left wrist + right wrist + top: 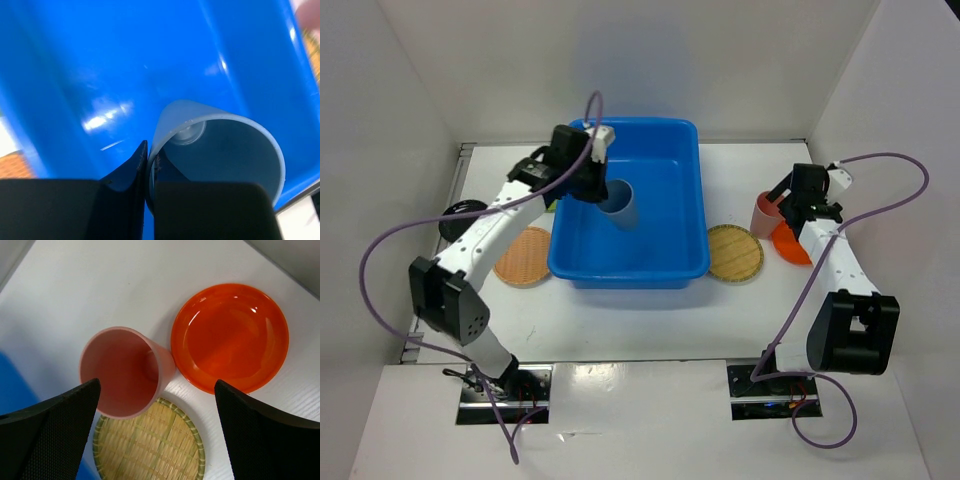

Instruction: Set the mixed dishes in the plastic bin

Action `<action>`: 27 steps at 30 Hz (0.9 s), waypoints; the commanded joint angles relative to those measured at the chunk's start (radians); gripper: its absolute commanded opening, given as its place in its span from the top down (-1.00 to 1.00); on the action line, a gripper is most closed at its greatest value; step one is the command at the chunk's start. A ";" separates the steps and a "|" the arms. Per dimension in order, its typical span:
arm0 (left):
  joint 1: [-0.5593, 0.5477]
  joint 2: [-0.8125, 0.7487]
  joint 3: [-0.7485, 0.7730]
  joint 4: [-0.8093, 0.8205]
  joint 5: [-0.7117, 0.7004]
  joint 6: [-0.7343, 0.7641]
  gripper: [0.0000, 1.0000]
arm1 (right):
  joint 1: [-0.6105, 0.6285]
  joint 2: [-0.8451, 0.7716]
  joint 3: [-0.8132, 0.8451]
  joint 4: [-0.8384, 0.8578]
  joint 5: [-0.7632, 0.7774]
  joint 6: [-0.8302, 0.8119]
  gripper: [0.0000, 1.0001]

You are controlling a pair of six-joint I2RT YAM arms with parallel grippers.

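The blue plastic bin stands mid-table. My left gripper is shut on the rim of a pale grey-blue cup and holds it tilted inside the bin. In the left wrist view the gripper pinches the cup wall above the bin floor. My right gripper is open above the reddish-pink cup and the orange plate. In the right wrist view the gripper is open over the upright pink cup, the orange plate and a bamboo plate.
One bamboo plate lies left of the bin, the other right of it. A black plate shows partly behind the left arm, and a sliver of lime green at the bin's left rim. White walls enclose the table.
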State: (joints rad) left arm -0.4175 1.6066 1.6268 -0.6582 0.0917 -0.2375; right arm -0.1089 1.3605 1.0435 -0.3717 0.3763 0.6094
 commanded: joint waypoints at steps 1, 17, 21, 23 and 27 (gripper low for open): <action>-0.094 0.070 0.025 -0.001 -0.053 -0.014 0.97 | -0.006 -0.015 -0.029 0.063 -0.016 0.009 -0.98; -0.313 0.312 0.094 0.072 -0.196 -0.126 1.00 | -0.034 -0.024 -0.115 0.125 -0.080 0.013 -0.98; -0.340 0.354 0.106 0.072 -0.182 -0.117 1.00 | -0.077 -0.015 -0.138 0.143 -0.094 0.013 -0.93; -0.360 0.366 0.107 0.072 -0.173 -0.117 1.00 | -0.095 -0.006 -0.138 0.143 -0.120 0.013 -0.90; -0.369 0.375 0.097 0.084 -0.193 -0.117 1.00 | -0.104 0.014 -0.129 0.154 -0.123 0.013 -0.84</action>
State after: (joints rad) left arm -0.7773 1.9766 1.7283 -0.6121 -0.1017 -0.3443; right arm -0.2066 1.3632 0.9066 -0.2707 0.2592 0.6186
